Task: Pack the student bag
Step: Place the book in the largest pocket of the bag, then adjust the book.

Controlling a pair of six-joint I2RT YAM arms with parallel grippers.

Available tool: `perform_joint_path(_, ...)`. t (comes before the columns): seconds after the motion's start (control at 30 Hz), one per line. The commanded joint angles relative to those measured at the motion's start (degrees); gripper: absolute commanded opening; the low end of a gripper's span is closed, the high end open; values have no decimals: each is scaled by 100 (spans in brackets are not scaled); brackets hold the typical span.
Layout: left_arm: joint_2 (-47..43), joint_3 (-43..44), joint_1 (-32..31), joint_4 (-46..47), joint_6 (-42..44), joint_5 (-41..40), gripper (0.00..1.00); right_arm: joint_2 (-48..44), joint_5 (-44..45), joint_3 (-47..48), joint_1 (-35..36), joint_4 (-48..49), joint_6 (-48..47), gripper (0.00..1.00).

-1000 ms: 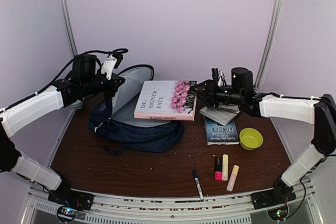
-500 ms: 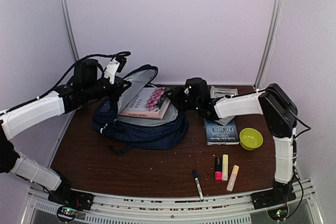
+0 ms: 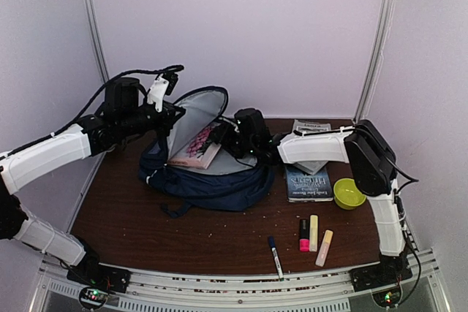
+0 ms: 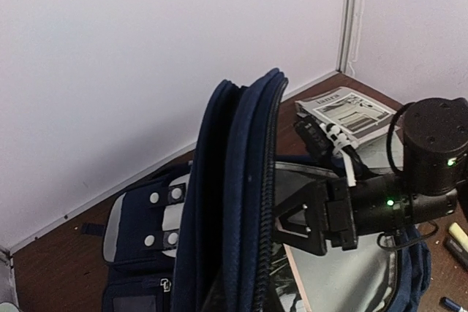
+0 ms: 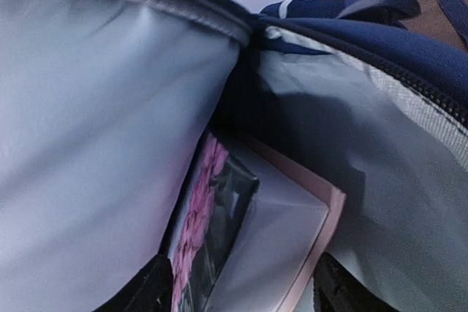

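Observation:
The student bag (image 3: 212, 184) lies at the left middle of the table, navy with grey lining, its mouth facing right. My left gripper (image 3: 170, 113) is shut on the bag's upper flap (image 4: 241, 180) and holds it raised. A pink-flowered book (image 3: 196, 147) sits tilted inside the opening. My right gripper (image 3: 219, 137) reaches into the mouth just behind the book. In the right wrist view the book (image 5: 248, 239) lies between the spread fingers of that gripper (image 5: 241, 297), with a gap on the right side, so it is open.
A blue-covered book (image 3: 308, 183) and a grey booklet (image 3: 311, 128) lie right of the bag under the right arm. A green bowl (image 3: 349, 193) stands at the far right. Three highlighters (image 3: 314, 232) and a pen (image 3: 275, 256) lie near the front edge.
The right arm carried the pink book left and down from above the bag into its open mouth, then its jaws widened off the book. The left gripper kept the flap raised.

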Motion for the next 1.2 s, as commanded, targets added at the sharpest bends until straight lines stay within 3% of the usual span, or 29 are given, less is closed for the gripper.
perform_joint_path(0.0, -148, 334, 112, 745, -193, -614, 0, -884, -674, 72, -186, -891, -1514, 70)
perform_joint_path(0.13, -161, 174, 135, 842, -192, -666, 0, -1999, -961, -519, -645, -1997, -2532, 79)
perform_joint_path(0.27, -60, 213, 138, 846, -166, -639, 0, -3197, -786, -1404, -1659, -2558, -2914, 99)
perform_joint_path(0.37, 13, 254, 140, 856, -174, -568, 0, -3598, -799, -2029, -2646, -2685, -2929, 100)
perform_joint_path(0.47, 37, 288, 138, 808, -157, -504, 0, -3485, -1163, -2130, -3565, -2811, -3063, 100)
perform_joint_path(0.57, 29, 312, 137, 706, -116, -529, 0, -2851, -1669, -1392, -4282, -3348, -3267, 100)
perform_joint_path(0.63, 23, 303, 137, 700, -121, -543, 0, -2355, -1913, -892, -4529, -3658, -3184, 100)
perform_joint_path(0.77, 58, 290, 138, 751, -203, -576, 0, -1779, -2238, -1087, -4577, -2886, -2507, 100)
perform_joint_path(0.93, 143, 368, 142, 663, -193, -563, 0, -1224, -2123, -1096, -4579, -2918, -2486, 91)
perform_joint_path(1.17, 346, 428, 140, 716, -216, -479, 0, -1203, -2165, -1328, -4518, -2916, -2696, 62)
